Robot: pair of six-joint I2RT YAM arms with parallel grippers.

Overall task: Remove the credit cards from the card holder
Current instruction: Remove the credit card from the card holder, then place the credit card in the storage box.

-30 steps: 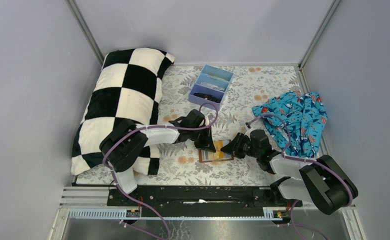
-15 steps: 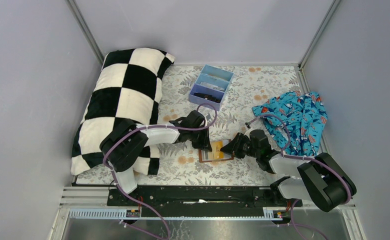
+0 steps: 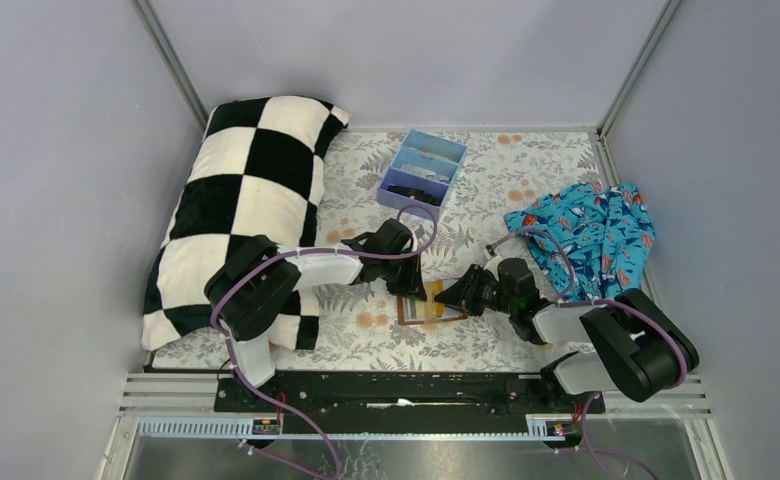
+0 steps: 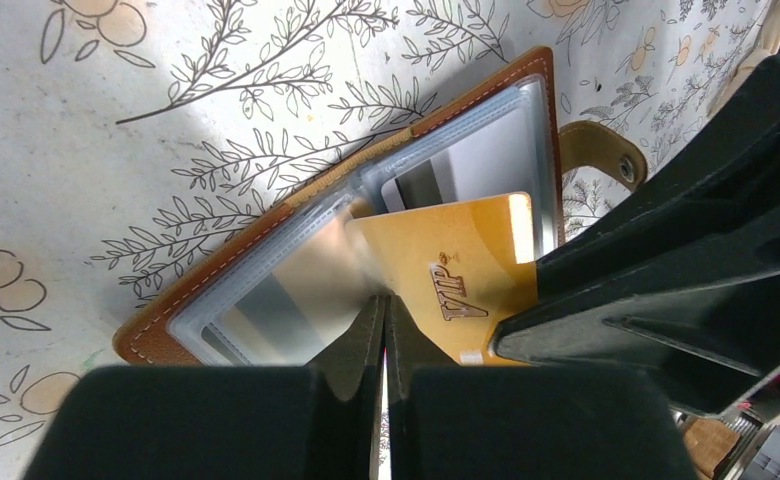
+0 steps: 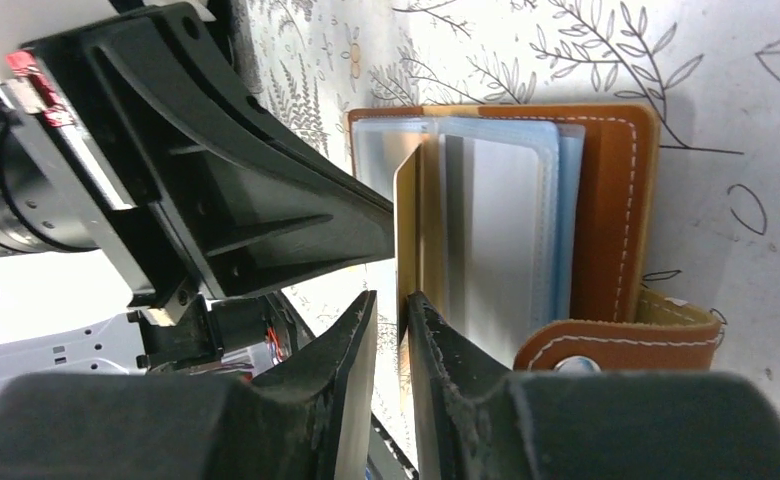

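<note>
The brown card holder [image 3: 428, 312] lies open on the floral cloth between my grippers. It also shows in the left wrist view [image 4: 141, 335] and the right wrist view [image 5: 611, 200]. A yellow-gold card [image 4: 456, 270] marked VIP sticks half out of its clear sleeves and stands edge-on in the right wrist view [image 5: 406, 220]. Pale blue-grey and whitish cards [image 5: 506, 220] stay in the sleeves. My left gripper [image 4: 384, 302] is shut, its tip pressed on the holder beside the gold card. My right gripper [image 5: 391, 300] is open by a narrow gap, with the gold card's edge between its fingers.
A black-and-white checked pillow [image 3: 246, 200] fills the left side. A blue three-compartment tray [image 3: 406, 203] stands behind the holder. A blue patterned cloth [image 3: 586, 240] lies at the right. Grey walls close in the table.
My right gripper has slid left, up to the holder and the gold card. My left gripper has barely moved.
</note>
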